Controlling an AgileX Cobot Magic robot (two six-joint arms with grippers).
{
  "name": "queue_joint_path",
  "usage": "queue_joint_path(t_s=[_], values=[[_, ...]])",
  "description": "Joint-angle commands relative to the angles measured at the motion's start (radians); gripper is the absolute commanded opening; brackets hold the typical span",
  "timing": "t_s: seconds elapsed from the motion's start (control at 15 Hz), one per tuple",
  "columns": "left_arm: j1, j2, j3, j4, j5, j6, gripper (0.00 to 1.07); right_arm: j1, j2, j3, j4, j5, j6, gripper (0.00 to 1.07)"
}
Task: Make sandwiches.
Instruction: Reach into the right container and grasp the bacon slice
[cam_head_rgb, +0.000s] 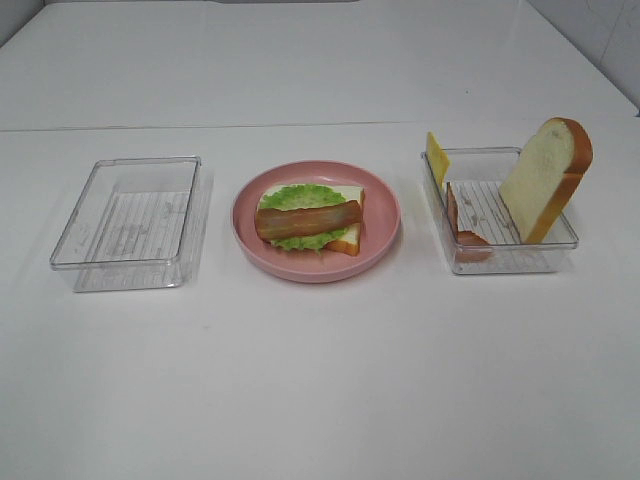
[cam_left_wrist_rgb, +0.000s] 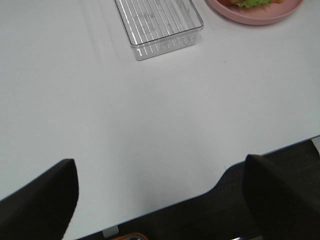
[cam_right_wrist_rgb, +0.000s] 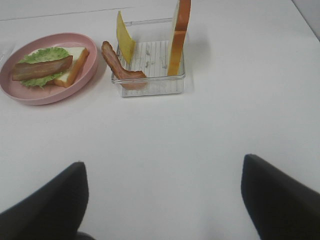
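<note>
A partly stacked sandwich lies on the pink plate (cam_head_rgb: 385, 235): a bread slice (cam_head_rgb: 350, 240), green lettuce (cam_head_rgb: 300, 197) and a bacon strip (cam_head_rgb: 308, 218) on top. The right clear tray (cam_head_rgb: 500, 262) holds a second bread slice (cam_head_rgb: 545, 178) standing on edge, a yellow cheese slice (cam_head_rgb: 437, 157) and another bacon strip (cam_head_rgb: 458, 222) leaning on its wall. My left gripper (cam_left_wrist_rgb: 160, 200) is open and empty over bare table near the front edge. My right gripper (cam_right_wrist_rgb: 160, 200) is open and empty, well in front of the right tray (cam_right_wrist_rgb: 150, 85). Neither gripper shows in the exterior view.
An empty clear tray (cam_head_rgb: 130, 220) stands left of the plate; it also shows in the left wrist view (cam_left_wrist_rgb: 160, 25). The table's front edge (cam_left_wrist_rgb: 200, 197) runs just by the left gripper's fingers (cam_left_wrist_rgb: 40, 200).
</note>
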Motion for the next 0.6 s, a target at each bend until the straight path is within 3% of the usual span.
queue_joint_path(t_s=[0.07, 0.2, 0.6], values=[[0.003, -0.211, 0.082, -0.002, 0.058, -0.001, 0.85, -0.005, 0.038, -0.012, 0.006, -0.031, -0.001, 0.78], [0.003, -0.342, 0.137, 0.008, 0.071, 0.002, 0.85, -0.005, 0.175, -0.064, 0.009, -0.044, -0.001, 0.78], [0.003, -0.310, 0.151, 0.010, -0.077, 0.032, 0.85, -0.005, 0.653, -0.231, 0.077, -0.135, -0.009, 0.78]])
